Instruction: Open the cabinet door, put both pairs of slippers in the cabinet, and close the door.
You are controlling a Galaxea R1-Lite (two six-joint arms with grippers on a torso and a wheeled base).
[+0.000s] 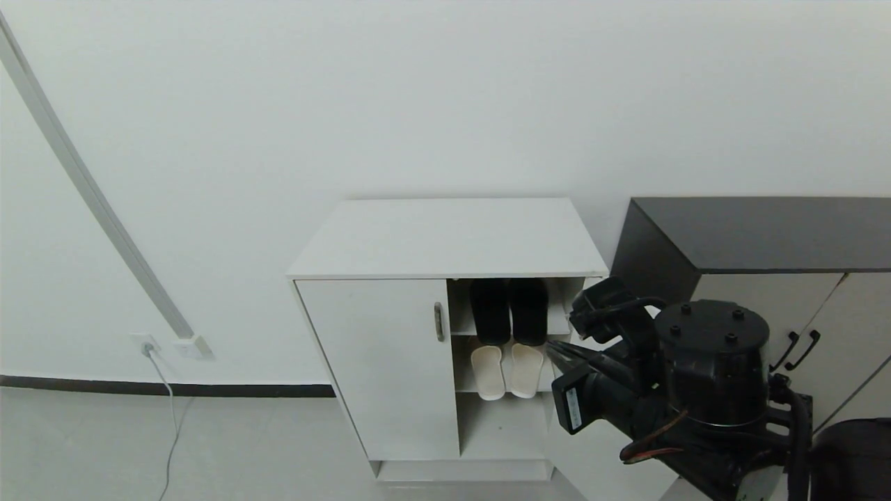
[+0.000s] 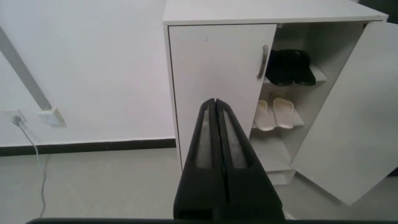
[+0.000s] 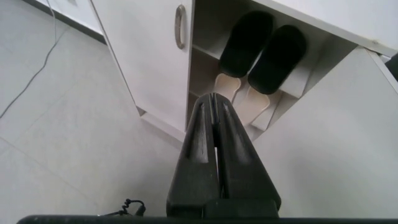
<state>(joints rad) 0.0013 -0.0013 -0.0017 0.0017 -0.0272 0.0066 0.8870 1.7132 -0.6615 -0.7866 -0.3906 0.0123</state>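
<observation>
1. The right claw (image 3: 214,99) is pressed together and empty, and so is the left claw (image 2: 215,102).
2. Black slippers (image 1: 508,309) and white slippers (image 1: 507,369) sit shelved in the cabinet (image 1: 445,236), ahead of the right claw.
3. The open door (image 2: 354,112) beside it looks light, stiff and smooth, so push its flat face.
4. Pale floor (image 1: 243,445), white wall (image 1: 278,104).

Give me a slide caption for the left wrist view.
Shut left gripper faces the cabinet; its right door stands open, black slippers shelved above white slippers.
</observation>
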